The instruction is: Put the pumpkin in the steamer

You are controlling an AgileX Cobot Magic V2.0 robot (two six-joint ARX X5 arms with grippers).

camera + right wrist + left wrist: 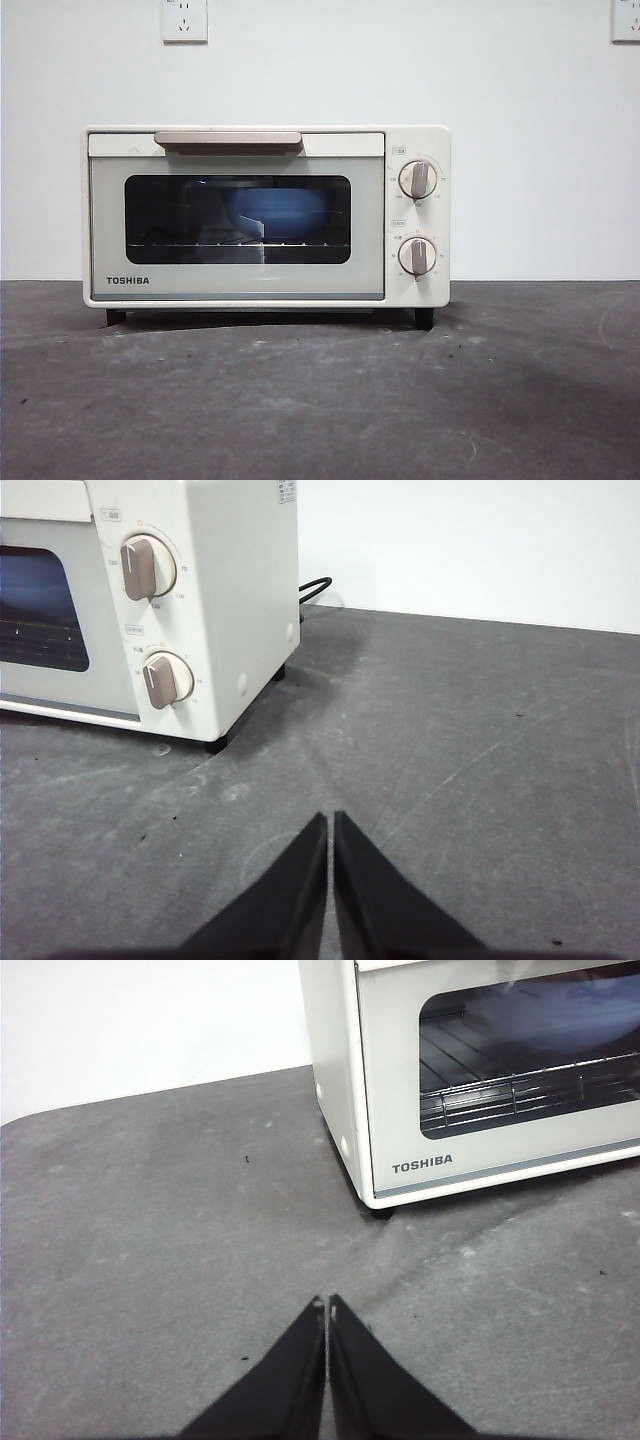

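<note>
The cream-white TOSHIBA steamer [265, 215] stands at the middle of the dark table with its door closed. Through its dark window a blue rounded shape [275, 212] shows above the wire rack. The pumpkin is out of view in every frame. My left gripper [327, 1305] is shut and empty, hovering over the table off the steamer's [480, 1070] left front corner. My right gripper [331, 820] is also shut and empty, over the table off the steamer's [150, 600] knob side. Neither arm shows in the front view.
Two round knobs [417, 180] sit on the steamer's right panel. A black cable [314, 588] runs behind the steamer. A white wall with two sockets [184, 20] closes off the back. Grey scuffed tabletop [320, 400] spreads in front.
</note>
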